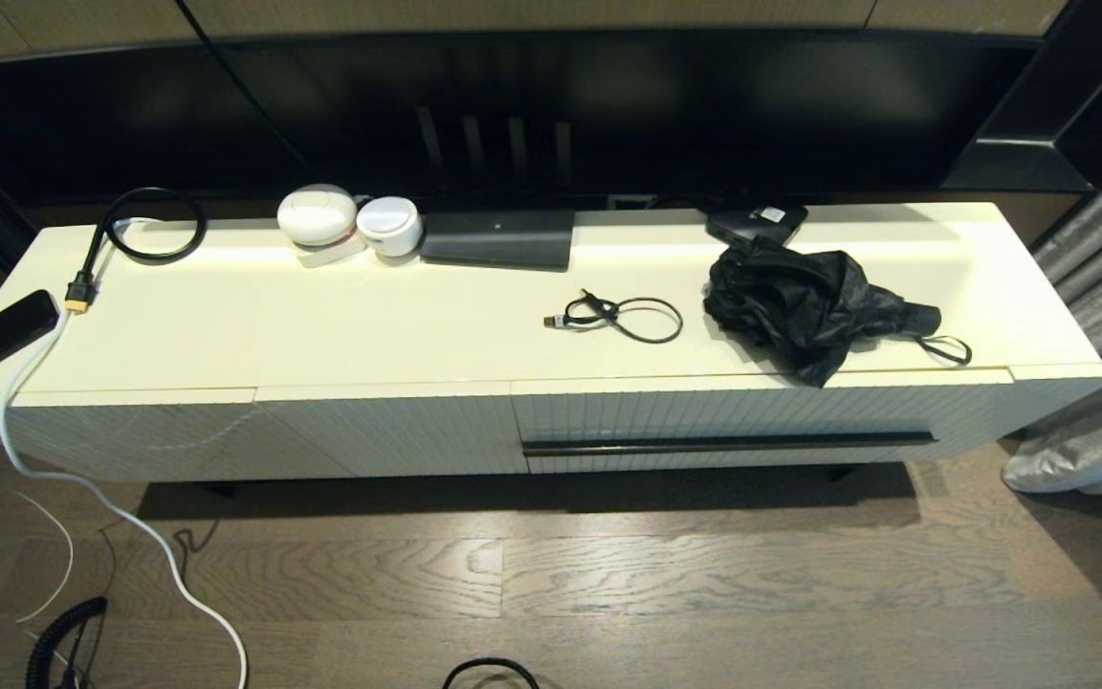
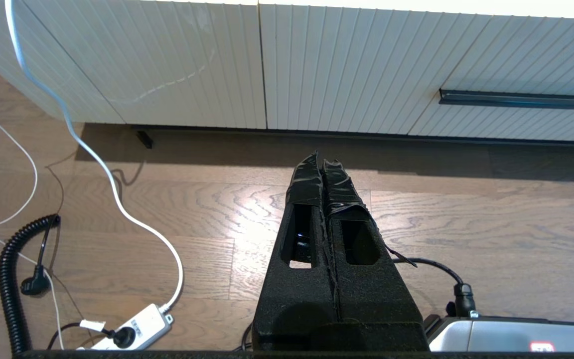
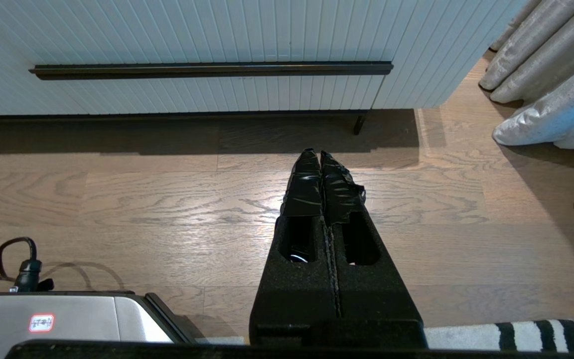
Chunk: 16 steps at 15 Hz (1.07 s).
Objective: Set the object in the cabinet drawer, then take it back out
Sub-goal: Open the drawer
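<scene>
Clearly we have not begun: drawer [image 1: 733, 421] closed, left gripper [image 2: 321, 162] and right gripper [image 3: 320, 158] pressed together, empty, above floor. Next, pull the handle [image 1: 728, 443] at 5 o'clock.

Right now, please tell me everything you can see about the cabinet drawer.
The cabinet drawer is fully shut, flush with the neighbouring ribbed panels on the cabinet's right half. Its cream-white front is vertically ribbed, with a long thin black handle strip running horizontally across it. Nothing touches the front. Its inside is hidden.
</scene>
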### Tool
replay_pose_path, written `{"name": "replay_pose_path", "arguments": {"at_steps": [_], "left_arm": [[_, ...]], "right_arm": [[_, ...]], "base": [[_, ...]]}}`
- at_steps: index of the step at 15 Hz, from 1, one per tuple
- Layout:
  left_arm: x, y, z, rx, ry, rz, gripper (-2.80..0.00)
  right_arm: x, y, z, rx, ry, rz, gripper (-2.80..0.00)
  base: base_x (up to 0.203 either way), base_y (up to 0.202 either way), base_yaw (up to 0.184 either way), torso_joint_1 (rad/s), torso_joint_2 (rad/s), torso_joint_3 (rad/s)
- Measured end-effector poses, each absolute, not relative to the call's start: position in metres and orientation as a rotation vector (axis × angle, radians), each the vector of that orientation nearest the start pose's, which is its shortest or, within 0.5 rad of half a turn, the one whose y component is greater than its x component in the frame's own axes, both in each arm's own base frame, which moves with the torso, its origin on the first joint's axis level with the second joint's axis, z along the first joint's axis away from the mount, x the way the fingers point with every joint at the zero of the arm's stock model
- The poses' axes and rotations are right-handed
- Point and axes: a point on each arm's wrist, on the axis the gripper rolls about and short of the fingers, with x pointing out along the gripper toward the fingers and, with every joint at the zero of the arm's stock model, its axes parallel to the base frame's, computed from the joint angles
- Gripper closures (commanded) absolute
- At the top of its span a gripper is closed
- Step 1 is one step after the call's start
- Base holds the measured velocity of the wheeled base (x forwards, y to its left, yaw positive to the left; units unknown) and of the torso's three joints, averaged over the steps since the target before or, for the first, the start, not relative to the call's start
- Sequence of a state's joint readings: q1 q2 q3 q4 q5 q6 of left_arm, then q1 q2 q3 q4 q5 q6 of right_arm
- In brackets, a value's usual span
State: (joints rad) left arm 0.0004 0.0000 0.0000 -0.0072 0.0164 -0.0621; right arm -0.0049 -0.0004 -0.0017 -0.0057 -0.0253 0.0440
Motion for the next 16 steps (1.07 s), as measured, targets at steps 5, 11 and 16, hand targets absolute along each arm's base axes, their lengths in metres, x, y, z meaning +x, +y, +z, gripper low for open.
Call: {"name": "replay_pose_path", "arguments": {"at_steps": [5, 11, 16], "left_arm": [[-0.0228, 0.0003, 0.0762, -0.062, -0.008, 0.017, 0.0], [-0.0228, 0.0003, 0.0762, -0.062, -0.008, 0.017, 0.0], [-0.0228, 0.0003, 0.0762, -0.062, -0.008, 0.017, 0.0]], "right_arm": [[-0.023, -0.0005, 0.0764, 0.045, -0.008, -0.031, 0.0], [-0.023, -0.0004, 0.0763, 0.044, -0.007, -0.03, 0.0], [-0.0235, -0.0007, 0.0774, 0.029, -0.006, -0.042, 0.0]], "base": [[0.0, 0.0, 0.0, 0.0, 0.0, 0.0], [0.0, 0.0, 0.0, 0.0, 0.0, 0.0], [0.0, 0.0, 0.0, 0.0, 0.0, 0.0]]}}
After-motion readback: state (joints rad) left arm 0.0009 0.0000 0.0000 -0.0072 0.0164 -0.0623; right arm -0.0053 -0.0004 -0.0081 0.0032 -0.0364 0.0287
